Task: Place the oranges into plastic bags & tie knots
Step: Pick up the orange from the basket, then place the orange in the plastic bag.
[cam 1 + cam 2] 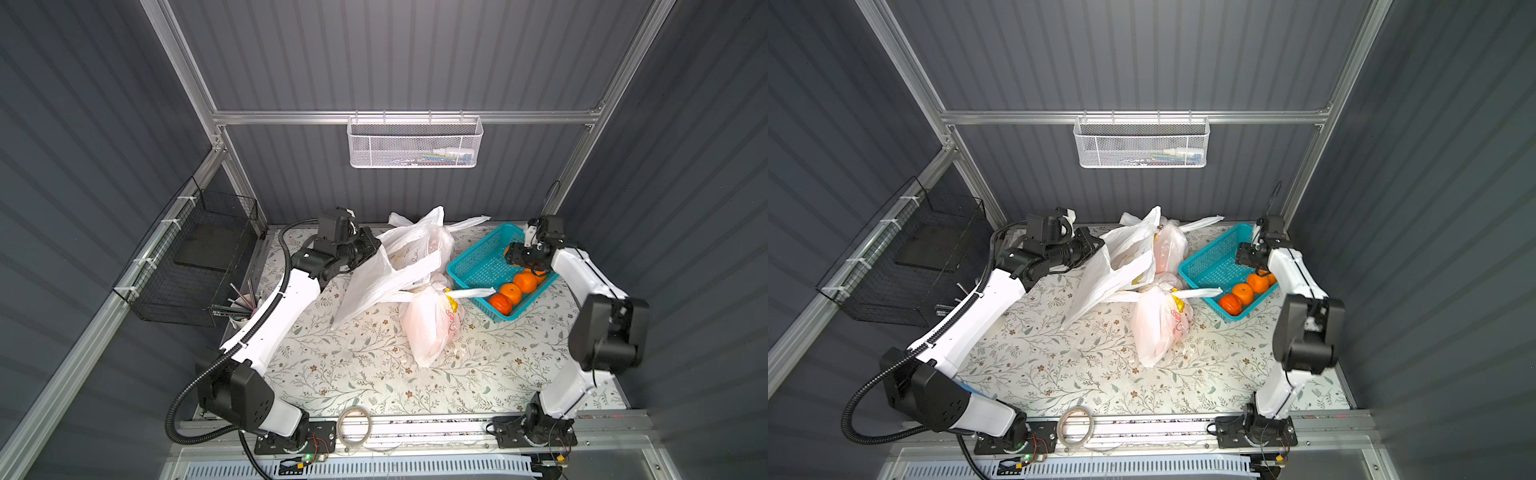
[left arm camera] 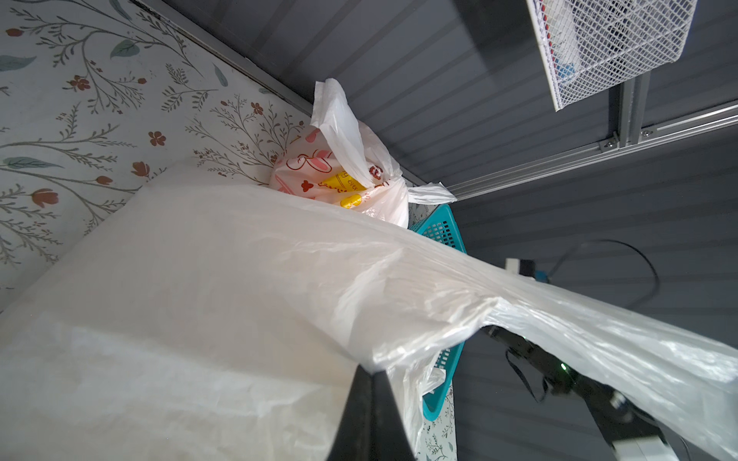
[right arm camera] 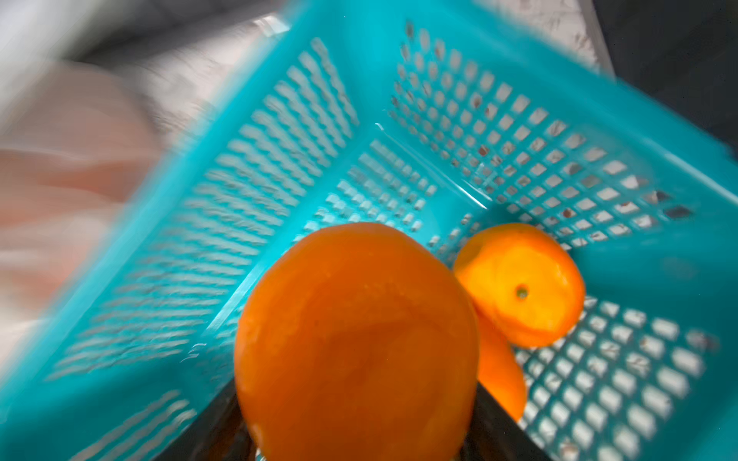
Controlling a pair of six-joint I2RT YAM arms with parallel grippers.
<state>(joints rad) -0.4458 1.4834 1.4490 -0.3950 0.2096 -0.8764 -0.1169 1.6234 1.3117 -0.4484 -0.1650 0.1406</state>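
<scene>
Your left gripper (image 1: 376, 246) pinches the open bag (image 1: 374, 286) at frame centre. Your right gripper (image 1: 513, 256) clasps an orange (image 3: 355, 339) above the teal basket (image 1: 478, 266), right of centre. A tied bag (image 1: 432, 332) lays its strip (image 1: 473, 293) across the rim.

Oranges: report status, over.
Left hand shut on open bag. Right hand shut on orange in teal basket. Tied bag's strip lies across basket rim.

On the tied bag (image 2: 315, 175) by the back wall, the left wrist view shows small brown letters on a yellow patch (image 2: 339, 180) that read "ever"; a fold hides whatever stands before them. In a top view the open bag (image 1: 374, 282) carries a curly brown line of writing, too small to read. The red marks on the front bag (image 1: 432, 332) cannot be read either.
</scene>
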